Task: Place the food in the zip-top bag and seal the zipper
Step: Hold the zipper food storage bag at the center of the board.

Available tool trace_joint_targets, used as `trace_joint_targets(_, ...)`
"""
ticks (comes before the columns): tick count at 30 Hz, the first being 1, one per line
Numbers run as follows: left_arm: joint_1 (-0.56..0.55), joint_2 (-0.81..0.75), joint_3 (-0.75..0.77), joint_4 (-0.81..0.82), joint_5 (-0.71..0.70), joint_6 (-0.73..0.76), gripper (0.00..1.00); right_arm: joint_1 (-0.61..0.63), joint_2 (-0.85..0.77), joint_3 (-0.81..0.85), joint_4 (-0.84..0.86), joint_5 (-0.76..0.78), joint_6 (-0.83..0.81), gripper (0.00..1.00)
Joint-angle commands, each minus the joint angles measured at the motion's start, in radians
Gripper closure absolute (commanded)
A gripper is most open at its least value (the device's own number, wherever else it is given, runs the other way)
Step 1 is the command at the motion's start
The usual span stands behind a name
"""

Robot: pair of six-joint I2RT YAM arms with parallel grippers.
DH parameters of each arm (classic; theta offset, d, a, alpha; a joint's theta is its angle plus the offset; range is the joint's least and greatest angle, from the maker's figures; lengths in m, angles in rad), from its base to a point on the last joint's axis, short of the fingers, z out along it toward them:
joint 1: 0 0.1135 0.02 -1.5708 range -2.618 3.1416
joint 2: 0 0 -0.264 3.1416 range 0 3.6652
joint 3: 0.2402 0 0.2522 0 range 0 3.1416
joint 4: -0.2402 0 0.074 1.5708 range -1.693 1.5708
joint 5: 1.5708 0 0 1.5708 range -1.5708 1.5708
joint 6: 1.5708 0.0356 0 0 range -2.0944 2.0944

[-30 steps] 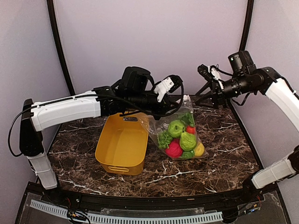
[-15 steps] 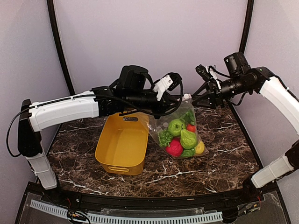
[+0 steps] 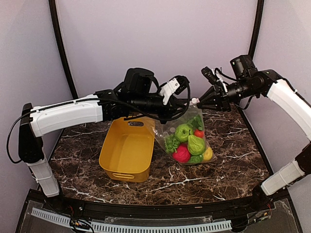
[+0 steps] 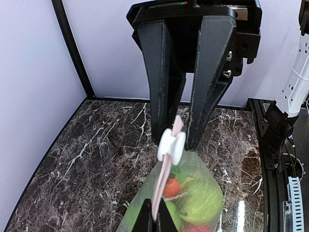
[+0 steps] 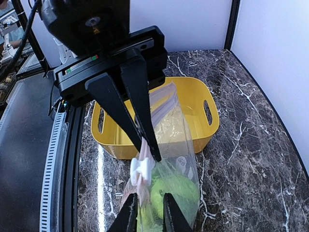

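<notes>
The clear zip-top bag (image 3: 187, 138) hangs upright, its bottom on the marble, holding the food: a green round one (image 3: 183, 132), a red ball (image 3: 181, 154), a yellow lemon (image 3: 208, 155). My left gripper (image 3: 184, 104) is shut on the pinkish-white zipper strip (image 4: 166, 169); its own jaws (image 4: 154, 220) pinch that strip. My right gripper (image 3: 200, 103) is at the bag's top right corner. In the right wrist view it (image 5: 148, 212) is open, straddling the strip just short of the white slider (image 5: 142, 169). The slider (image 4: 171, 145) sits at the right fingertips.
The yellow tub (image 3: 127, 150) stands left of the bag, touching it, with nothing seen inside; it also shows in the right wrist view (image 5: 212, 130). Grey walls close in the back and sides. The marble table (image 3: 228, 160) extends right and in front of the bag.
My right gripper has moved left to the bag's top corner and now straddles the zipper strip. The left gripper has kept its hold, lifting the bag top slightly.
</notes>
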State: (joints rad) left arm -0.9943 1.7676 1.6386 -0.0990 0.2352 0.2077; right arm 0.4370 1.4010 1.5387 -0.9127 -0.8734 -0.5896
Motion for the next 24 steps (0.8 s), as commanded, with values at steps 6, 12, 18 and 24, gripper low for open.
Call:
trace_joint_targets(6, -0.001, -0.036, -0.003, 0.033, 0.036, -0.010, 0.98, 0.025, 0.024, 0.001, 0.027, -0.005, 0.017, 0.85)
trace_joint_targets(12, -0.001, -0.036, -0.003, 0.028, 0.040, -0.011, 0.98, 0.034, 0.027, 0.000, 0.025, 0.002, 0.012, 0.99)
trace_joint_targets(18, -0.001, -0.037, 0.016, 0.010, 0.037, -0.009, 0.47, 0.039, 0.006, 0.014, 0.001, -0.015, -0.009, 1.00)
trace_joint_targets(24, -0.001, -0.032, 0.031, 0.072, 0.095, -0.078, 0.31, 0.048, -0.016, 0.016, -0.044, -0.011, -0.066, 1.00)
